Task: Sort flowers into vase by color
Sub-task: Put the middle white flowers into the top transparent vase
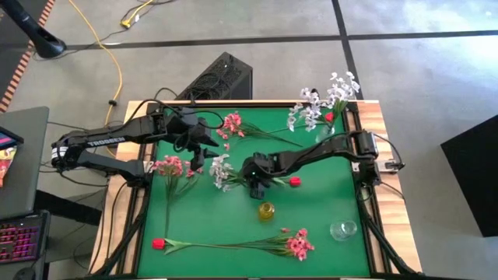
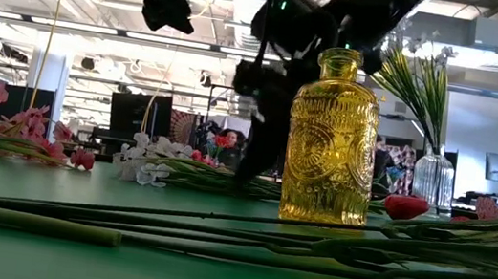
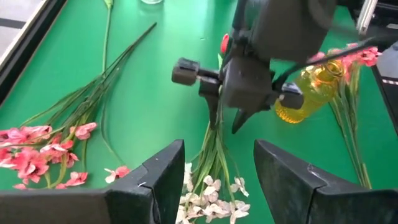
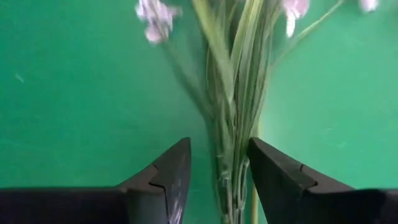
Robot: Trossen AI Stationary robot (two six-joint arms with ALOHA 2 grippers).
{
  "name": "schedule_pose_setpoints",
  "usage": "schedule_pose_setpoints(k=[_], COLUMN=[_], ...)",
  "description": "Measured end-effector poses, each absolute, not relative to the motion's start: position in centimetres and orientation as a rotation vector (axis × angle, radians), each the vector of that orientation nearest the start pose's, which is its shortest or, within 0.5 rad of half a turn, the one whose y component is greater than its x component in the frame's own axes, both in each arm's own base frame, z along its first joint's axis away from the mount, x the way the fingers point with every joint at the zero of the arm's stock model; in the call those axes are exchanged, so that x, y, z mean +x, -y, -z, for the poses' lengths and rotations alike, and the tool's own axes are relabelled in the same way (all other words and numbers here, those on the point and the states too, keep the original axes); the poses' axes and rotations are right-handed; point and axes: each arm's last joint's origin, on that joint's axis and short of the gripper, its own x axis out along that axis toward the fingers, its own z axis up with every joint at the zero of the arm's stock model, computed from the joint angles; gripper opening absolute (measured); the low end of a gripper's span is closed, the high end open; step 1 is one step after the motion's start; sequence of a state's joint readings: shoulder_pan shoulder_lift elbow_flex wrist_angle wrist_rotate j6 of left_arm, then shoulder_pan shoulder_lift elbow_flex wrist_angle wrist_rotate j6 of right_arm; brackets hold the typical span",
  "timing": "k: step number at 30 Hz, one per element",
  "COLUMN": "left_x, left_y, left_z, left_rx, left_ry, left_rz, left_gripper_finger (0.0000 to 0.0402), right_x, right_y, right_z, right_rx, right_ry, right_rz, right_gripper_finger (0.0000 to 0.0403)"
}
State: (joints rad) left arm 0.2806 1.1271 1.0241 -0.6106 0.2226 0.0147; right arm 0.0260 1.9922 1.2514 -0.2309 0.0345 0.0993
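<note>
Mid-tabletop, I have the right gripper [image 4: 219,171] low over the white spray [image 1: 222,171], its green stems running lengthwise between the parted jaws, nothing gripped yet; blossoms point toward the left gripper [image 3: 217,171], waiting open just beyond. The yellow vase [image 1: 267,211] stands near.

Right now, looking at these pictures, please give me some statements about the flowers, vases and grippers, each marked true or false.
1. The right gripper straddles the white spray's stems. True.
2. The yellow vase already holds flowers. False: it stands empty.
3. A vase at the table's far right corner holds white flowers. True.
4. The left gripper is holding a pink spray. False: it is open and empty, above the white blossoms.
5. The clear vase near the right front is empty. True.
</note>
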Motion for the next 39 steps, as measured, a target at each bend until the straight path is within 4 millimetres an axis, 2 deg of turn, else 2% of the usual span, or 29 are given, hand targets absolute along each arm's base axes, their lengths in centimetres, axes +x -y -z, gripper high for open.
schedule_pose_setpoints(k=[7, 13, 17, 21, 29, 34, 39], left_x=[22.2, 22.2, 22.2, 22.2, 22.2, 21.5, 20.4], left_y=[-5.7, -5.7, -5.7, -5.7, -5.7, -6.1, -6.9], left_z=[-31.4, -31.4, -31.4, -31.4, -31.4, -31.9, -33.4], left_rx=[-0.164, -0.166, -0.166, -0.166, -0.162, -0.163, -0.150], left_ry=[-0.692, -0.692, -0.691, -0.691, -0.692, -0.660, -0.552], left_rz=[-0.051, -0.052, -0.053, -0.053, -0.052, -0.078, -0.125], left_gripper_finger=[0.0180, 0.0180, 0.0180, 0.0180, 0.0180, 0.0180, 0.0180], right_x=[40.5, 40.5, 41.1, 41.8, 43.4, 42.7, 41.0], right_y=[-1.4, -1.1, -0.9, -0.9, 0.1, 1.6, 3.2], right_z=[-13.4, -13.8, -14.9, -16.4, -20.3, -22.6, -27.2], right_rx=[0.034, 0.011, 0.014, 0.008, 0.034, 0.114, 0.121], right_ry=[-0.991, -0.979, -0.969, -0.963, -0.887, -0.853, -0.729], right_rz=[0.072, 0.119, 0.127, 0.117, 0.101, 0.094, 0.115], right_gripper_finger=[0.0163, 0.0102, 0.0059, 0.0037, 0.0044, 0.0034, 0.0034])
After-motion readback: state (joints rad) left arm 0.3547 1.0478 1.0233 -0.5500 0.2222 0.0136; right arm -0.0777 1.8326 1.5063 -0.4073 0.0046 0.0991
